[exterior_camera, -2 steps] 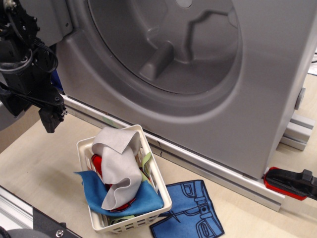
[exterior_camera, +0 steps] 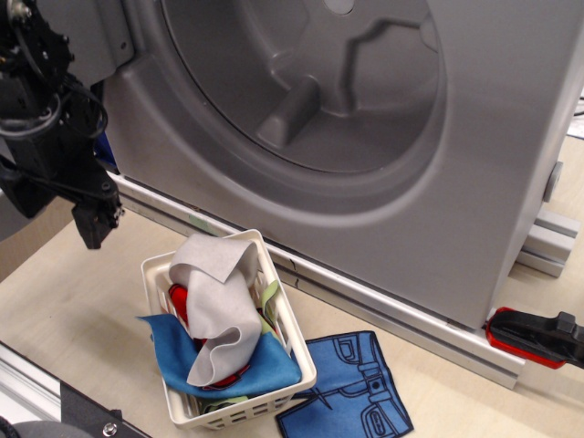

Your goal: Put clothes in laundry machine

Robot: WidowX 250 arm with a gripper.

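Note:
The laundry machine [exterior_camera: 438, 210] is a large grey body filling the top of the view, with a wide round drum [exterior_camera: 301, 82] and raised paddle ribs. The clothes lie in a white slotted basket [exterior_camera: 297, 356] in front of it: a light grey felt piece [exterior_camera: 219, 306] on top, a blue one [exterior_camera: 178, 351], a red one [exterior_camera: 181, 301] and a light green edge [exterior_camera: 268, 297]. A blue jeans-printed piece [exterior_camera: 351, 388] lies flat on the table to the right of the basket. My black gripper [exterior_camera: 94, 219] hangs at the left, above and left of the basket, holding nothing that shows; its jaws are hard to make out.
An aluminium rail [exterior_camera: 383, 310] runs along the machine's base. A red and black clamp [exterior_camera: 534, 338] sits at the right edge. A metal frame bar [exterior_camera: 64, 406] crosses the bottom left corner. The table [exterior_camera: 73, 310] is light wood.
My gripper has hardly moved. Nothing else has moved.

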